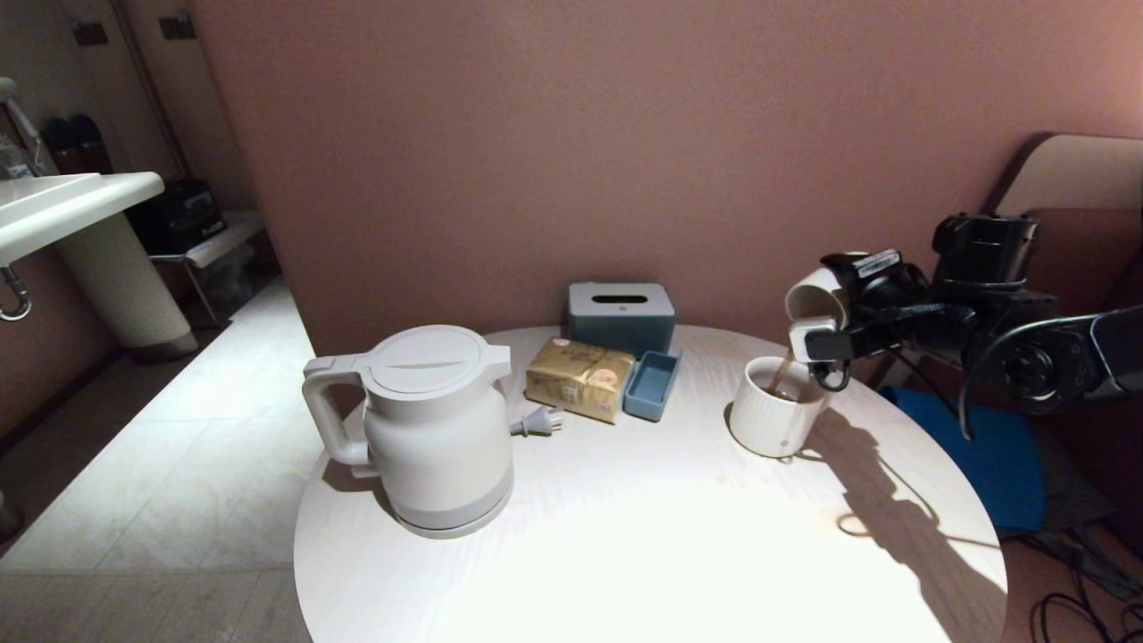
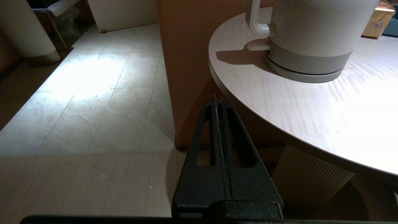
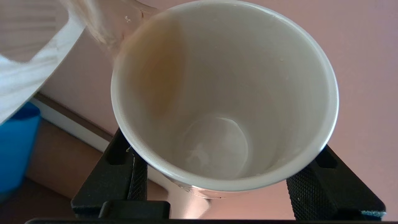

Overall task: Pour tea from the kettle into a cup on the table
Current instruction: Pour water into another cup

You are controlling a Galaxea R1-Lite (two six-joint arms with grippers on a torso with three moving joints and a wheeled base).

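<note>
Currently: left gripper (image 2: 217,102) closed, parked left of the kettle (image 1: 435,427), which stands untouched on the table (image 1: 625,536). Right of kettle, right gripper (image 1: 826,344) clamps tipped cup (image 1: 817,302), tea (image 1: 783,375) streaming into mug (image 1: 775,414). Cup nearly drained; kettle pour apparently outstanding.

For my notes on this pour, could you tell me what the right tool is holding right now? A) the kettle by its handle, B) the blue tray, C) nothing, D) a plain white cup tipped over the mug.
D: the right tool grips the cup, tilted so tea streams into the white mug; the kettle stands untouched on the table.
</note>
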